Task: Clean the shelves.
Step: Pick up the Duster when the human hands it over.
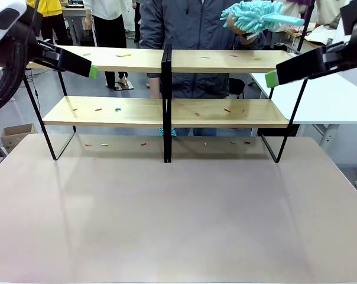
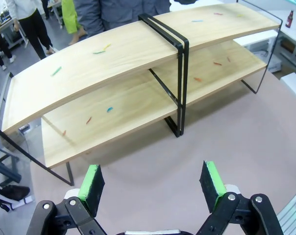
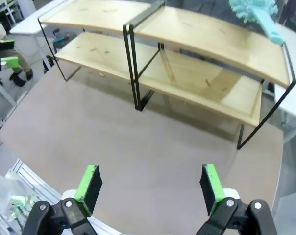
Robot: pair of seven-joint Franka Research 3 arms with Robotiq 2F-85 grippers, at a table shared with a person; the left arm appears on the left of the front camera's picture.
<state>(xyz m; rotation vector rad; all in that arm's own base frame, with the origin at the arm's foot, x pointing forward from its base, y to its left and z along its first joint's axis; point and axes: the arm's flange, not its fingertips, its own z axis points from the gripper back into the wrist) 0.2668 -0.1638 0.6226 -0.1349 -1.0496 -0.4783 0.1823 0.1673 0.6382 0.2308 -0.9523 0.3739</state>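
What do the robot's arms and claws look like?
The left arm and right arm have smooth, rounded white shells. The left claw and right claw are black, each with two flat fingers tipped with bright green pads. Black bars with round bolts join the fingers. A thick black cable runs by the left arm.

Smooth light-wood shelves (image 1: 137, 111) in black metal frame (image 1: 166, 106); fluffy duster (image 1: 252, 15); matt tabletop (image 1: 178, 213).

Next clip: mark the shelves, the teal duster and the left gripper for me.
shelves (image 1: 255, 112), front view, lower board on the right section.
duster (image 1: 252, 15), front view, its fluffy teal head.
left gripper (image 2: 150, 170), left wrist view, midway between its open fingers.
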